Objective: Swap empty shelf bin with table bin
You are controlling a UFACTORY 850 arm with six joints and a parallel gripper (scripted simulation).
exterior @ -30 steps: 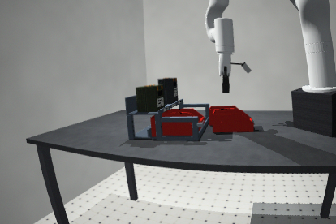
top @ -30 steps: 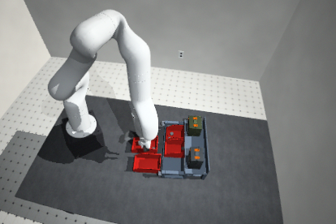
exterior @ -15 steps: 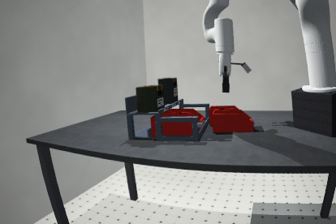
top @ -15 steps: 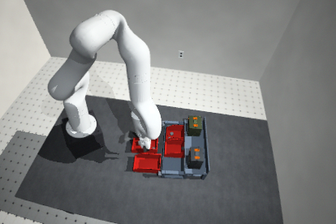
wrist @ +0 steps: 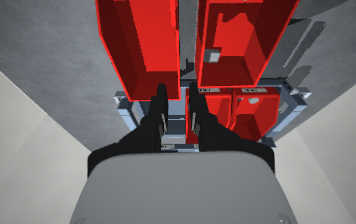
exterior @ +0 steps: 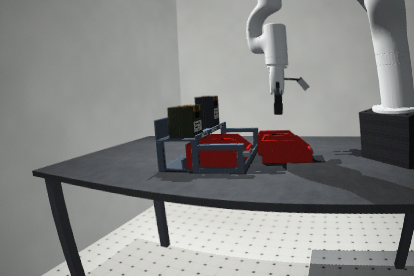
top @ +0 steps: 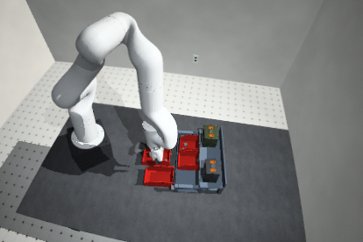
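The empty red open bin (top: 159,176) (wrist: 142,45) stands on the table top in front of the shelf (top: 224,164) (exterior: 161,157); whether they touch is unclear. The red bin with parts (top: 146,157) (exterior: 287,150) (wrist: 235,37) stands beside it on the table, a grey part (wrist: 214,55) showing inside. The bin place (top: 187,178) (wrist: 176,109) at one end of the shelf holds no bin. My gripper (exterior: 278,113) (wrist: 178,93) is partly open and empty, pointing down, well above the table bins. In the exterior view the empty bin is hidden behind the bin with parts.
Two red bins, the middle one (top: 188,160) (wrist: 207,115) and the end one (top: 188,142) (wrist: 260,117), sit on the shelf beside the vacant place. A green box (top: 210,137) (exterior: 183,121) and a dark grey box (top: 212,172) (exterior: 207,111) stand on the shelf's raised rear board.
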